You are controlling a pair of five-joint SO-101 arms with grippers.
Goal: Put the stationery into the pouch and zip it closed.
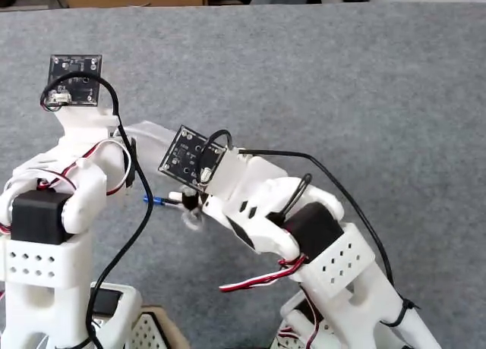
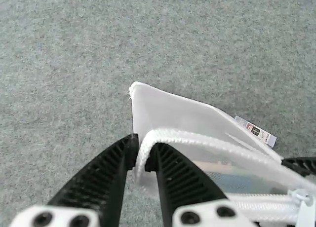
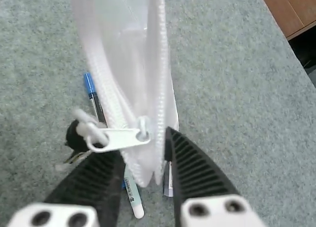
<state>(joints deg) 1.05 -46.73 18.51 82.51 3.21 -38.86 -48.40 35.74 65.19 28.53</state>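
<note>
Pinching the white zip tape at one corner of the pouch (image 2: 177, 113) with the left gripper (image 2: 142, 150), black fingers (image 2: 111, 170) drawn narrow, nothing but the tape's thickness sitting between them. Holding that corner clear of the grey carpet (image 2: 74, 49).

Clamping the opposite end of the pouch with the right gripper (image 3: 143, 148), nearly closed, one finger pressing against each side of the fabric right beside the zip pull (image 3: 118, 136). Gaping apart along the two rows of teeth running away from that pull, so not yet zipped.

Hanging the pouch between the two arms, above the carpet.

Lying on the carpet beneath the pouch:
- a blue pen (image 3: 90, 91)
- a white marker (image 3: 133, 197)
- a small white block with a printed label, peeking out past the pouch's edge
- a small black item (image 3: 74, 138), too hidden behind the pull to be naming it
</note>
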